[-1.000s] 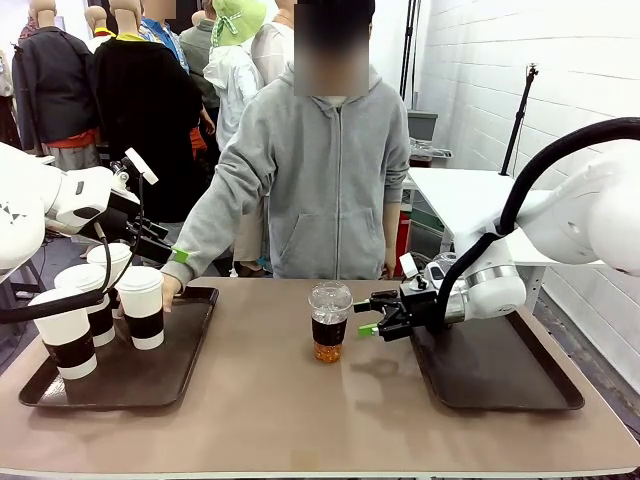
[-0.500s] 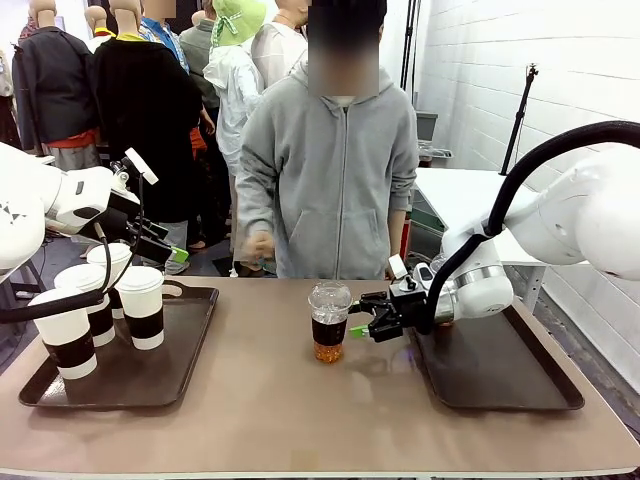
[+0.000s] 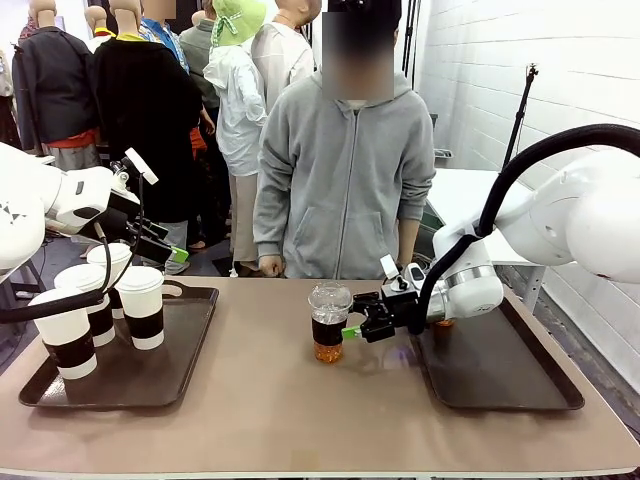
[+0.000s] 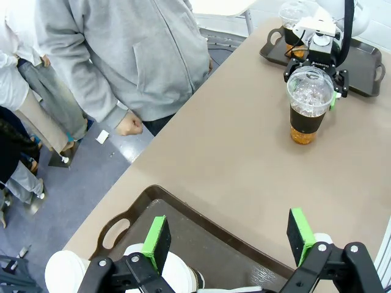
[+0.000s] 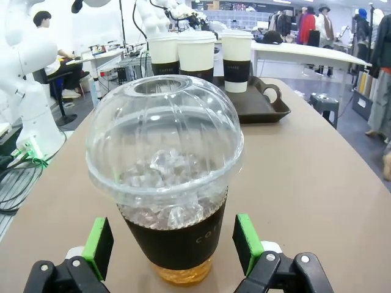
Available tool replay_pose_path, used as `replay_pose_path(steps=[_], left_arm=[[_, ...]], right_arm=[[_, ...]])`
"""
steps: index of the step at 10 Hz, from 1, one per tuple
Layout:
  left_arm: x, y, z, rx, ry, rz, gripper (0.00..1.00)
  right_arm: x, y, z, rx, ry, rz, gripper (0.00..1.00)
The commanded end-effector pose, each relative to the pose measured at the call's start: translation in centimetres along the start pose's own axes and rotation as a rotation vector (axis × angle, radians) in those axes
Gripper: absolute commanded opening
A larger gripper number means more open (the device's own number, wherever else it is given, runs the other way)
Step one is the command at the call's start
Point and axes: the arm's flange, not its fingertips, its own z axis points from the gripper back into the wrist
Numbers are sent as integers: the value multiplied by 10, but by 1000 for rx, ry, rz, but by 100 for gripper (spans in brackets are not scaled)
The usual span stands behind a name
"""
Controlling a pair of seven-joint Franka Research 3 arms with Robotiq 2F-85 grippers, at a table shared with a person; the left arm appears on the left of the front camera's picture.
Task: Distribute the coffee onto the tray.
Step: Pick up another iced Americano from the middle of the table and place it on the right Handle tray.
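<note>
Iced coffee in a clear dome-lidded cup [image 3: 329, 322] stands at the centre of the front view, on the bare tan table [image 3: 270, 400] between two dark trays. The right gripper [image 3: 354, 327] reaches in from the right of the frame at cup height, its jaws spread wide — in the right wrist view the cup [image 5: 165, 177] sits in the lower middle with a green pad [image 5: 99, 240] on either side, each pad apart from the cup wall, so nothing is held. Ice shows under the dome, above a dark sleeve and an amber base.

At the lower left of the front view, the left tray [image 3: 190, 365] carries four white lidded paper cups with brown sleeves [image 3: 144, 307]. The left gripper [image 4: 227, 235] hangs above that tray's handle end; in the left wrist view its jaws are fully apart and empty, with one paper cup's lid [image 4: 70, 268] at the bottom left.

The right tray [image 3: 500, 380] lies at the lower right of the front view, behind the right arm. A second dome-lidded cup [image 4: 291, 18] stands on it, seen at the upper right of the left wrist view.

A person in a grey hoodie [image 3: 345, 170] stands at the far edge of the table, arms down — one fist [image 4: 128, 125] shows in the left wrist view's left half.
</note>
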Motion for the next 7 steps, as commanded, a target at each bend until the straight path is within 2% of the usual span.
replay_pose_path(steps=[1,7], left_arm=[[-1,1,0,-5,-2,4,100],[-1,1,0,-5,-2,4,100]], right_arm=[[0,-10,-12,18,15,-23,100],[6,-16,-31,61,15,-73,100]])
